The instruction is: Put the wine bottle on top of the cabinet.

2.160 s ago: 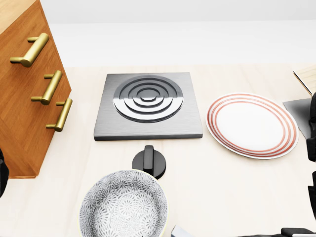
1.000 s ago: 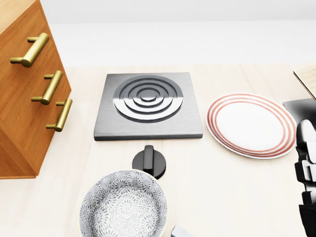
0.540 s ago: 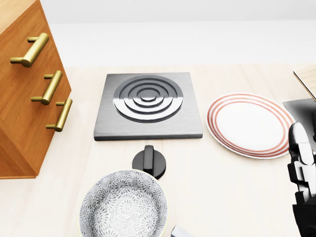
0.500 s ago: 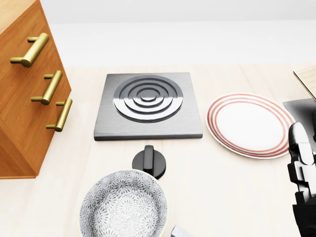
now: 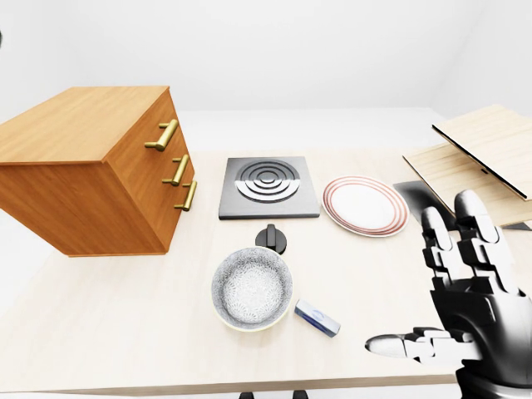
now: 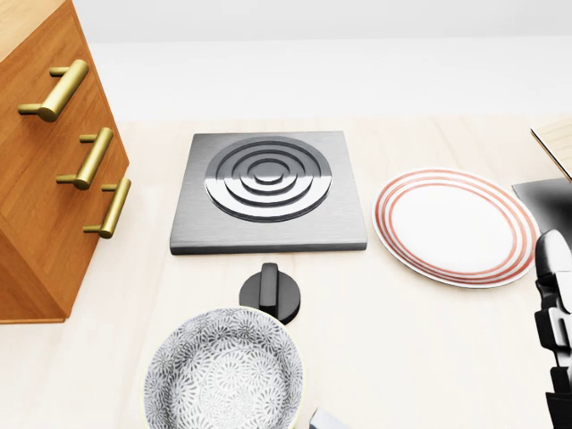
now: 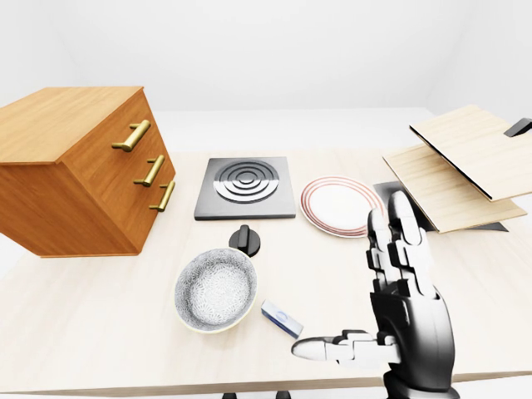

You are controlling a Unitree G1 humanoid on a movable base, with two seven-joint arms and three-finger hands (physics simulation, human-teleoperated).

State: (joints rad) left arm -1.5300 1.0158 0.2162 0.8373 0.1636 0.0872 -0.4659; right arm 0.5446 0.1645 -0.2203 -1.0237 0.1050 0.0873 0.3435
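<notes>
No wine bottle shows in any view. The wooden cabinet (image 5: 91, 166) stands at the left of the table, with three brass handles (image 5: 176, 169) on its right face and a bare flat top. My right hand (image 7: 357, 283) is raised at the lower right of the eye views, palm toward the cabinet. Its fingers (image 7: 399, 241) are spread upward, its thumb points left, and it is open and holds nothing. In the head view only its fingertips (image 6: 556, 295) show at the right edge. My left hand is out of sight.
On the table lie a grey burner plate (image 5: 268, 184), a black knob (image 5: 271, 238), a red-ringed plate (image 5: 364, 206), a patterned bowl (image 5: 251, 288) and a small blue-white block (image 5: 317, 318). Tilted wooden boards (image 5: 482, 158) overhang the right side.
In the head view my right hand has sunk lower along the right edge since half a second ago. The dark shape at the lower left edge 2.2 s ago is gone. The camera is still.
</notes>
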